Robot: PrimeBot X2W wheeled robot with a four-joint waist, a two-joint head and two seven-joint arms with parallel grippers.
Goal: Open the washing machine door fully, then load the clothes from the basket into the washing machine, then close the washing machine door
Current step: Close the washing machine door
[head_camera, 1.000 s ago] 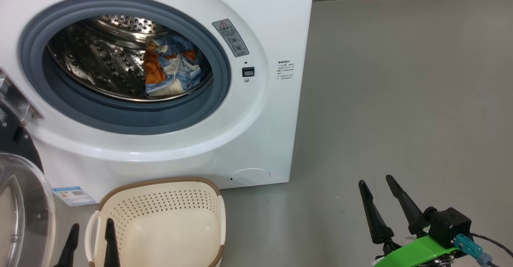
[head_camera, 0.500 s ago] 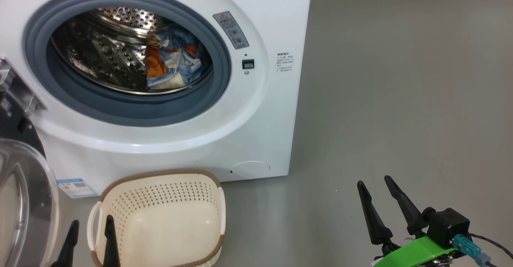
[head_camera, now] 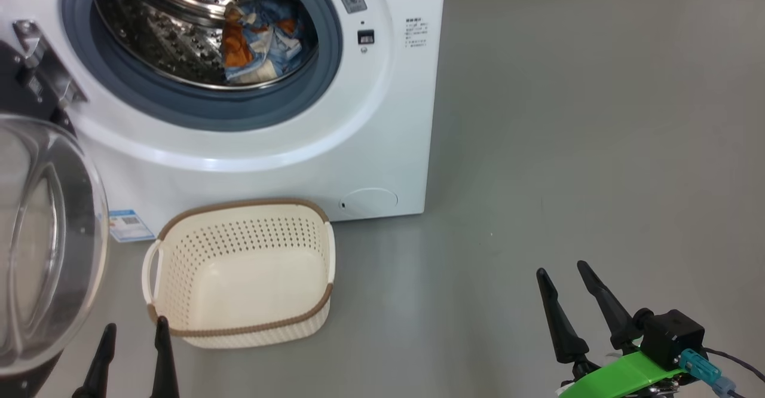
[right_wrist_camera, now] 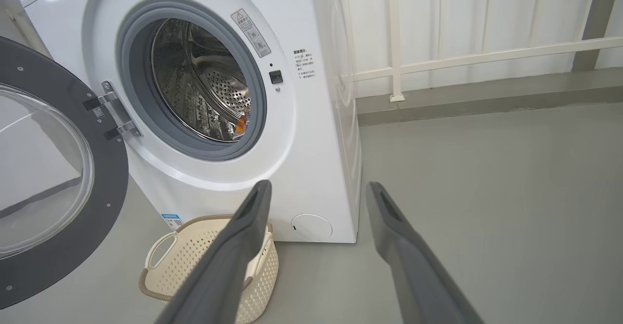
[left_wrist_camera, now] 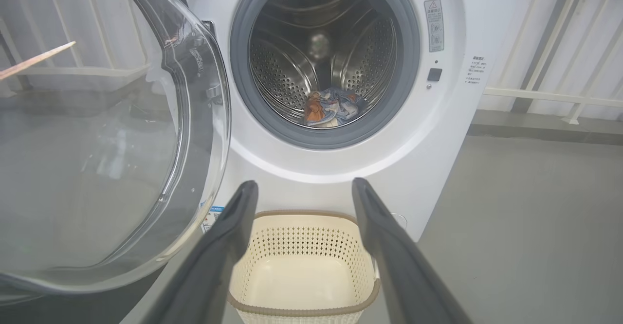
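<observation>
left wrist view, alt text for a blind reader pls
A white washing machine with its round glass door swung open at the view's left and blue-and-orange clothes lying in the drum. In front, an empty cream basket framed by the open jaws of the left gripper.

door [head_camera: 42,242] swung open | clothes [head_camera: 260,39] in washing machine [head_camera: 382,117] drum | basket [head_camera: 239,272] empty
</observation>
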